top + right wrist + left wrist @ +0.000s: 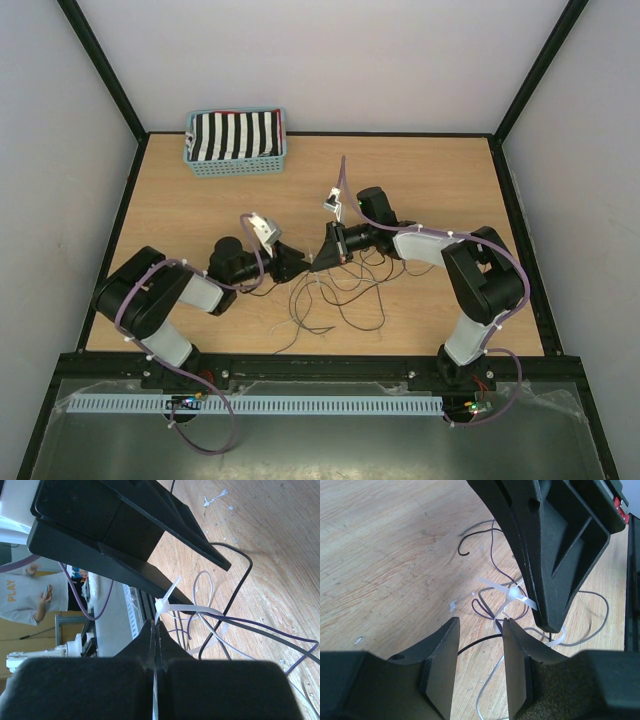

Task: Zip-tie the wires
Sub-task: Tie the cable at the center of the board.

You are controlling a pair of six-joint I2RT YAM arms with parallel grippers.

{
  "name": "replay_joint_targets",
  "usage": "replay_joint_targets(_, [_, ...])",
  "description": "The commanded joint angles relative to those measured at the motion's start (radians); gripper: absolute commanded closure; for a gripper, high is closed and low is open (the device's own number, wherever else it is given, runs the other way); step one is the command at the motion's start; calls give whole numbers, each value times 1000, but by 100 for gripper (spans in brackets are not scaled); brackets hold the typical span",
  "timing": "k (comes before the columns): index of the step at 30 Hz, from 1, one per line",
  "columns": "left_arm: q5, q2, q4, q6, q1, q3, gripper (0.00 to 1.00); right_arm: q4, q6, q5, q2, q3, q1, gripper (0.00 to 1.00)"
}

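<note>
The wires (pixel 335 300) lie in loose dark and pale loops on the wooden worktop (pixel 200 215), near its front middle, just ahead of where the two arms meet. Both arms reach inward over that tangle, their tips close together and facing each other.

The right tool (pixel 154 626) is clenched, its fingers pressed flat together. A white zip tie (pixel 512 594) sits right at its tip: the small square head rests just above the closed fingertips and the strap curves away around a few of the strands, gathering them. The strap seems to be pinched in that closed tip, though the contact point is partly hidden by the tool itself. The tie's free tail sticks out at an angle toward the other arm.

The left tool (pixel 480 621) is released, its two fingers standing apart with a clear gap, and nothing is gripped between them. A black strand crosses the worktop beneath that gap. The tie's head lies just beyond these fingertips.

At the far left of the worktop stands a light blue basket (pixel 195 165) holding a black-and-white striped cloth (pixel 235 135), well apart from the wires.
</note>
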Motion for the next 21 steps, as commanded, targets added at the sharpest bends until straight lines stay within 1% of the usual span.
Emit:
replay_joint_targets(1, [46, 16, 88, -19, -9, -5, 59, 28, 5, -31, -28, -3, 2, 100])
replay_joint_targets(10, [73, 22, 133, -43, -24, -16, 59, 32, 7, -31, -27, -6, 3, 100])
replay_joint_targets(21, [38, 124, 193, -54, -62, 18, 63, 45, 14, -35, -31, -10, 2, 100])
